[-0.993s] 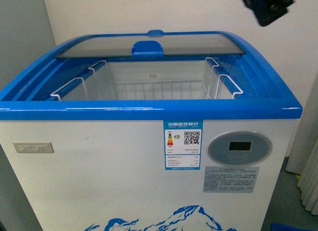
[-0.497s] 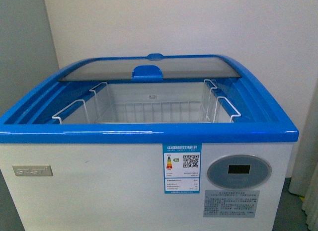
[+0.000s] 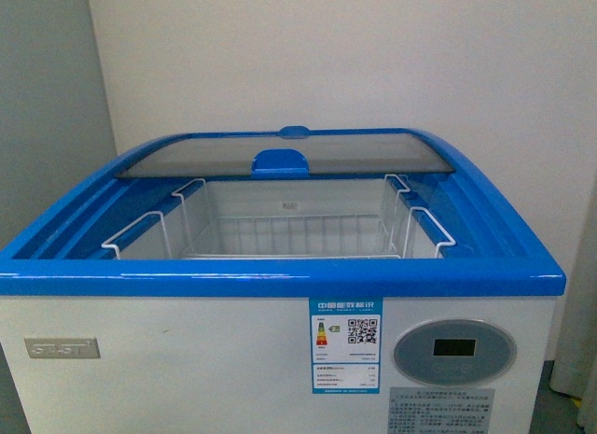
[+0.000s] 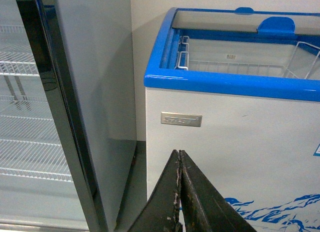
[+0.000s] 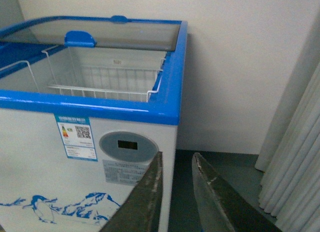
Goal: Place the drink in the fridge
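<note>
The fridge (image 3: 187, 359) is a white chest freezer with a blue top rim; it fills the front view. Its glass lid (image 3: 280, 154) is slid to the back, so the white wire baskets (image 3: 280, 233) inside show. No drink is in view in any frame. My left gripper (image 4: 179, 154) is shut and empty, low in front of the fridge's left front corner (image 4: 165, 82). My right gripper (image 5: 177, 157) is open and empty, low by the fridge's right front corner (image 5: 167, 112). Neither gripper shows in the front view.
A tall grey upright cabinet (image 4: 95, 92) with a black-framed glass door (image 4: 30, 117) stands close to the fridge's left side. A white wall (image 3: 373, 61) is behind. Pale curtains (image 5: 295, 157) hang to the right, with dark floor (image 5: 225, 167) between them and the fridge.
The front view has shifted: the fridge sits lower in the frame now. The dark gripper seen at the top right a second ago has left the front view.
</note>
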Controlling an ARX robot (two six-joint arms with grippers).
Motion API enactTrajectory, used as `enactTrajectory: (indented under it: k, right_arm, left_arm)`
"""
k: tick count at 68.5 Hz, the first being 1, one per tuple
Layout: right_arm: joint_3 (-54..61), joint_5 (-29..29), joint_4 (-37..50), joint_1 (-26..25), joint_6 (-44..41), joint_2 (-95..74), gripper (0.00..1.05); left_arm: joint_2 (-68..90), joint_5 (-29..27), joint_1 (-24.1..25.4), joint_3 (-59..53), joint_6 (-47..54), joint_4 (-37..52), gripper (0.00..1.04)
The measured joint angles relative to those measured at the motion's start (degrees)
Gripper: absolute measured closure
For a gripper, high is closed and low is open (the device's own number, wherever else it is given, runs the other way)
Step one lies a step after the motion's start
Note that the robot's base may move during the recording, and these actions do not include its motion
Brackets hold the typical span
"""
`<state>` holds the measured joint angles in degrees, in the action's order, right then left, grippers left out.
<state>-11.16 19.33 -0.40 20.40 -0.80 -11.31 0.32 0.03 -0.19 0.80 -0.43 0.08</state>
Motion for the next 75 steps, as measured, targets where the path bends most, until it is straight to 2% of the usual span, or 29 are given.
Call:
enactTrajectory:
  k: [5, 25, 28, 34, 75]
  right_arm:
    - [1.2, -2.6, 0.0, -2.8, -0.1, 1.4, 1.02]
    - [5.0, -11.9, -0.1, -11.9, 0.1, 5.5, 1.02]
    - [5.6, -17.0, -0.2, -15.9, 0.1, 6.1, 1.02]
    - [6.3, -18.5, -0.2, -19.6, 0.2, 6.9, 1.02]
    - [9.0, -19.3, 0.3, -20.3, 0.2, 11.0, 1.02]
  left_arm:
    - [0.0, 0.0, 0.0, 0.0, 0.0, 0.0, 1.02]
    - [0.0, 0.0, 0.0, 0.0, 0.0, 0.0, 1.02]
    - [0.0, 0.0, 0.0, 0.0, 0.0, 0.0, 1.02]
    - [0.0, 0.0, 0.0, 0.0, 0.0, 0.0, 1.02]
    - [0.0, 0.0, 0.0, 0.0, 0.0, 0.0, 1.02]
